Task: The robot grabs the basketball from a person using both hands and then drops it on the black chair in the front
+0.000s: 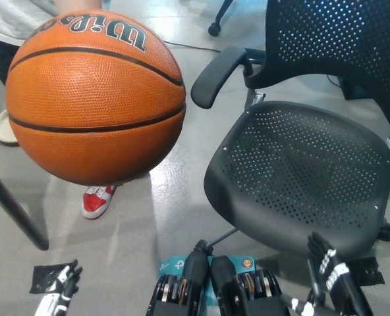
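Orange basketball (95,97) fills the upper left, held out by a person (24,20), beside the empty black chair (300,171). White left hand (62,289) sits low left, black right hand (333,273) low right; both have loose, spread fingers holding nothing.

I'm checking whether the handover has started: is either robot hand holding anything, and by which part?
Neither. The basketball is up at the left, apart from the left hand and right hand, both low and empty. What supports the ball is hidden.
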Motion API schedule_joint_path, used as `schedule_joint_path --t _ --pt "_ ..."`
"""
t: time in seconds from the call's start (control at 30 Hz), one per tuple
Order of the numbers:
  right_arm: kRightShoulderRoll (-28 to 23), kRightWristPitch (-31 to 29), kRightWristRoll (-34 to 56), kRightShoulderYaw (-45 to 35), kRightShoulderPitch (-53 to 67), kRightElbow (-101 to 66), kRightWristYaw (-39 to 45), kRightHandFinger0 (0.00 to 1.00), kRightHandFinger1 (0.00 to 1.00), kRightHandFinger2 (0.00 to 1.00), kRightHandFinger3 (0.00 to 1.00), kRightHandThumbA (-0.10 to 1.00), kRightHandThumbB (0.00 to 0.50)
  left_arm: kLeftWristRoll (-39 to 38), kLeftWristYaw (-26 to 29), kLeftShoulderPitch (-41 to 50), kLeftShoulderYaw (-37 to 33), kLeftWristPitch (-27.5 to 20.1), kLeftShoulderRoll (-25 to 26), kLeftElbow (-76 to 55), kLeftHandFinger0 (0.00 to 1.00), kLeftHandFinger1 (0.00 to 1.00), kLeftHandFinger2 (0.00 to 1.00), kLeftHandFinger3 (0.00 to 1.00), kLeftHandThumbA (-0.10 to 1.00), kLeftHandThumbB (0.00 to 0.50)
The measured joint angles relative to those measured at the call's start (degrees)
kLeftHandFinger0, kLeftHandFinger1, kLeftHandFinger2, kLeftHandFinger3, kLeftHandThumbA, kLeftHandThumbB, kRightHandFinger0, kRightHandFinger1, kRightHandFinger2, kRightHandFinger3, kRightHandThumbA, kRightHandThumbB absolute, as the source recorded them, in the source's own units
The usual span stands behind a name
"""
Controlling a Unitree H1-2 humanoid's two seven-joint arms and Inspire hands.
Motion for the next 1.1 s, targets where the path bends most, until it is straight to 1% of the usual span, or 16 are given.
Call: schedule_joint_path --t 0.07,0.1,0.13,0.17,0.23,0.27,0.3,0.4,0.5,0.53,0.7,0.83,0.87,0.93,1.0,1.1 --pt "0.4 1.1 1.1 0.1 -0.2 -4.8 0.0 1.00 1.00 1.00 1.00 1.00 0.314 -1.0 0.0 0.0 1.5 -0.4 -1.1 -2.1 1.00 1.00 1.00 1.00 1.00 0.191" --pt "0.5 1.7 1.8 0.1 -0.4 -7.4 0.0 1.00 1.00 1.00 1.00 1.00 0.332 -1.5 0.1 0.0 2.3 -0.7 -1.7 -3.4 1.00 1.00 1.00 1.00 1.00 0.175" --pt "0.6 2.7 2.5 0.2 -0.7 -9.6 0.0 1.00 1.00 1.00 1.00 1.00 0.324 -2.2 0.2 0.0 3.0 -1.1 -2.1 -4.8 1.00 1.00 1.00 1.00 1.00 0.178" --pt "0.7 3.5 3.1 0.2 -1.3 -11.4 0.0 1.00 1.00 1.00 1.00 1.00 0.299 -2.8 0.3 -0.1 3.8 -1.4 -2.6 -6.0 1.00 1.00 1.00 1.00 1.00 0.193" --pt "1.3 5.7 4.3 0.3 -3.5 -15.2 -0.1 1.00 1.00 1.00 1.00 1.00 0.332 -4.6 0.5 -0.8 5.6 -2.0 -3.6 -9.8 1.00 1.00 1.00 1.00 1.00 0.180" --pt "1.8 6.9 4.8 0.4 -5.2 -16.3 -0.1 1.00 1.00 1.00 1.00 1.00 0.355 -5.6 0.6 -1.4 6.2 -2.2 -3.8 -11.7 1.00 1.00 1.00 1.00 1.00 0.184" --pt "2.3 8.0 5.2 0.5 -6.9 -17.1 -0.2 1.00 1.00 1.00 1.00 1.00 0.363 -6.3 0.7 -2.2 6.9 -2.3 -4.1 -13.1 1.00 1.00 1.00 1.00 1.00 0.196" --pt "3.8 11.3 6.5 0.7 -11.7 -17.7 -0.3 1.00 1.00 1.00 1.00 1.00 0.370 -7.7 1.0 -4.8 8.6 -2.0 -4.3 -16.5 1.00 1.00 1.00 1.00 1.00 0.199" --pt "5.0 14.2 8.7 0.7 -16.5 -17.0 -0.3 1.00 1.00 1.00 1.00 1.00 0.391 -8.8 1.1 -7.9 9.9 -0.7 -3.9 -18.8 1.00 1.00 1.00 1.00 1.00 0.229" --pt "5.6 15.3 9.8 0.6 -18.0 -16.2 -0.1 1.00 1.00 1.00 1.00 1.00 0.396 -9.1 1.1 -9.0 10.3 -0.2 -3.8 -19.3 1.00 1.00 1.00 1.00 1.00 0.226" --pt "8.4 19.7 14.4 -0.3 -24.0 -10.4 0.2 1.00 1.00 1.00 1.00 1.00 0.373 -10.2 1.1 -13.1 11.6 2.9 -2.9 -20.8 1.00 1.00 1.00 1.00 1.00 0.243" --pt "10.1 21.3 15.2 -0.4 -28.5 -4.5 0.3 1.00 1.00 1.00 1.00 1.00 0.391 -11.0 1.0 -15.7 11.7 5.5 -1.9 -20.9 1.00 1.00 1.00 1.00 1.00 0.233" --pt "10.4 21.4 15.4 -0.5 -29.3 -3.3 0.4 1.00 1.00 1.00 1.00 1.00 0.415 -11.3 1.0 -16.2 11.7 6.0 -1.7 -20.9 1.00 1.00 1.00 1.00 1.00 0.226" --pt "11.1 22.0 15.9 -0.8 -31.0 -0.8 0.5 1.00 1.00 1.00 1.00 1.00 0.421 -11.6 1.1 -17.2 11.7 6.8 -1.5 -20.9 1.00 1.00 1.00 1.00 1.00 0.225" --pt "11.9 22.4 16.5 -1.3 -32.4 1.3 0.6 1.00 1.00 1.00 1.00 1.00 0.449 -11.6 1.1 -18.1 11.7 7.9 -1.3 -20.9 1.00 1.00 1.00 1.00 1.00 0.218" --pt "13.1 23.2 18.0 -2.0 -33.6 2.7 1.0 1.00 1.00 1.00 1.00 1.00 0.451 -11.5 1.1 -19.0 11.6 9.3 -1.1 -21.2 1.00 1.00 1.00 1.00 1.00 0.215"
